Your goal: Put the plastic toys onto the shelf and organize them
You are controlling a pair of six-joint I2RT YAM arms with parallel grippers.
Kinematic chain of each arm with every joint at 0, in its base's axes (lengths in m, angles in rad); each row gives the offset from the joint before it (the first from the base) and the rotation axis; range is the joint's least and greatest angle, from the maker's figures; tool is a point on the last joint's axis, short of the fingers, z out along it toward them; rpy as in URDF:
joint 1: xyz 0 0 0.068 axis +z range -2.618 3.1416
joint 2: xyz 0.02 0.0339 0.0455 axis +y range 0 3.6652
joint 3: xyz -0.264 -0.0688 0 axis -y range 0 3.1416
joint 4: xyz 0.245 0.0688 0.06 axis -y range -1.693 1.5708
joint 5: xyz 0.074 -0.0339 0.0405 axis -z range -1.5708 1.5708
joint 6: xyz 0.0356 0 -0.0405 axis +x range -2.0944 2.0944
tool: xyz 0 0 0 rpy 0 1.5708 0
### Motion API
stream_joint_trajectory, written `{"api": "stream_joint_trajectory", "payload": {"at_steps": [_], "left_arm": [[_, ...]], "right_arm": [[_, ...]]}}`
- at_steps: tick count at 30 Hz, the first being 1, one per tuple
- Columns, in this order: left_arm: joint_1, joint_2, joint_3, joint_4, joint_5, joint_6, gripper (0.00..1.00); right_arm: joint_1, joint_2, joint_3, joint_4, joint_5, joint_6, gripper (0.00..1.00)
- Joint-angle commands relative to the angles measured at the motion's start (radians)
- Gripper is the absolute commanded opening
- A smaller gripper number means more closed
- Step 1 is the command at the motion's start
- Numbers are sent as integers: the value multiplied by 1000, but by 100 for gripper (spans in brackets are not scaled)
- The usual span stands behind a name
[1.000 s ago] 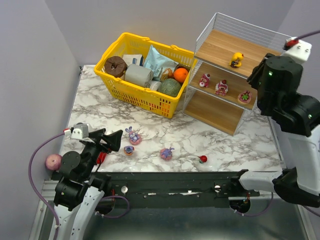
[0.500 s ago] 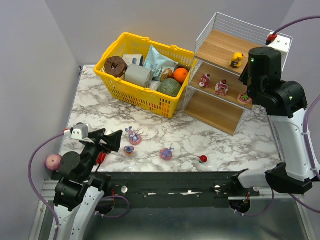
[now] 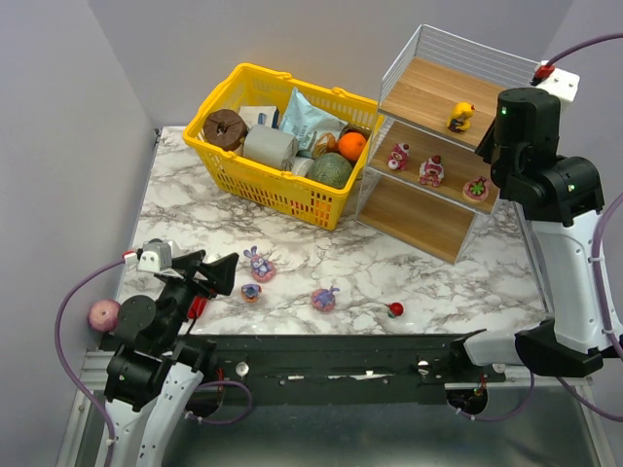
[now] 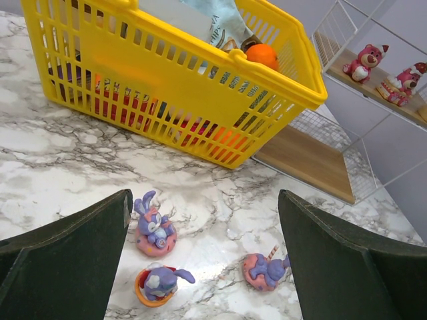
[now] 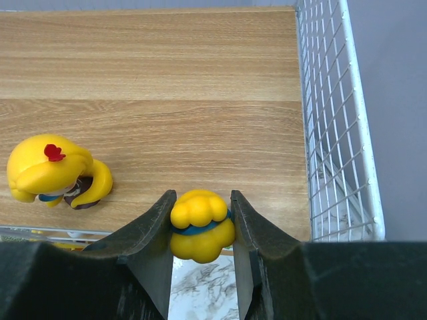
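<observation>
One yellow duck (image 5: 200, 235), clamped in the right end effector (image 5: 201, 208), hangs at the front edge of the shelf (image 5: 167, 87) top board, where letting go could tumble it off, left end effector (image 4: 203, 223) gaping empty.

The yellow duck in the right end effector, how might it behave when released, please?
The yellow duck looks glossy and hard: probably stiff, somewhat slippery. Rounded and held at the front edge of the shelf, it might tip or roll off.
</observation>
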Motion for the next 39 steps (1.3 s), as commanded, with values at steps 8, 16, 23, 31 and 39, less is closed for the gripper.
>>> {"api": "stream_joint_trajectory", "payload": {"at_steps": [8, 16, 23, 31, 39], "left_arm": [[-3, -14, -2, -7, 1, 3, 99], [-3, -16, -3, -7, 0, 3, 99], [-3, -16, -2, -8, -2, 5, 99], [-3, -16, 0, -8, -2, 3, 99], [-3, -16, 0, -8, -2, 2, 99]], "right_arm": [[-50, 5, -23, -6, -36, -17, 17], [-76, 29, -32, 16, -52, -26, 17], [-102, 22, -65, 63, -56, -37, 22], [-112, 11, -78, 83, -92, -48, 43], [-111, -1, -71, 85, -142, -55, 59]]}}
